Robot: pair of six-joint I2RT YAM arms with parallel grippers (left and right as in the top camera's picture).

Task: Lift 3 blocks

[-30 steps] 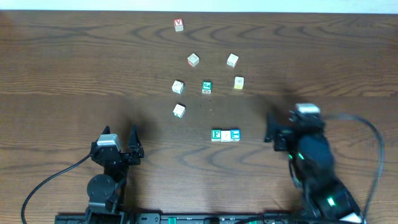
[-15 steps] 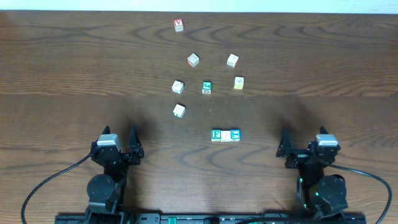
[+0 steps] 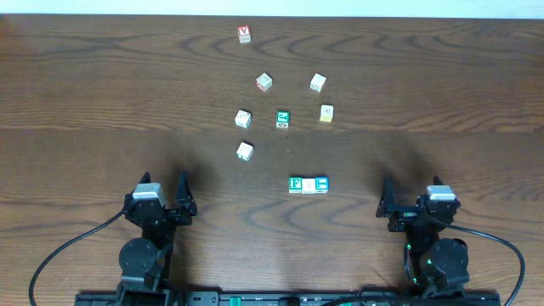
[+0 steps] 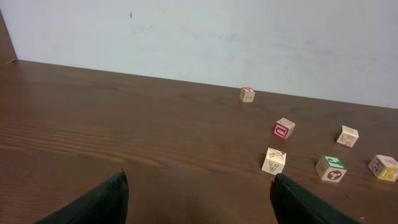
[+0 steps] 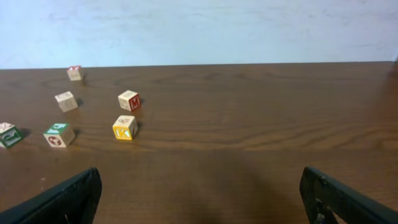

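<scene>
Three blocks lie in a touching row on the table: a green-faced one (image 3: 295, 184), a cream one (image 3: 308, 185) and a blue-faced one (image 3: 321, 184). Only the overhead view shows this row. My left gripper (image 3: 163, 184) (image 4: 199, 199) rests open near the front edge, far to the left of the row, with nothing between its fingers. At the front right, my right gripper (image 3: 414, 192) (image 5: 199, 194) is open and empty too, well to the right of the row.
Several loose cubes lie farther back: a red-lettered one (image 3: 245, 33) at the far edge, another green-faced one (image 3: 282, 119) (image 4: 331, 168) (image 5: 59, 134), a yellow one (image 3: 326, 112) (image 5: 125, 127), and pale ones (image 3: 245, 151) (image 3: 264, 82). A white wall backs the table.
The right arm has drawn back from beside the row, down to the front right of the table, and settled there. The left arm and the blocks have not moved.
</scene>
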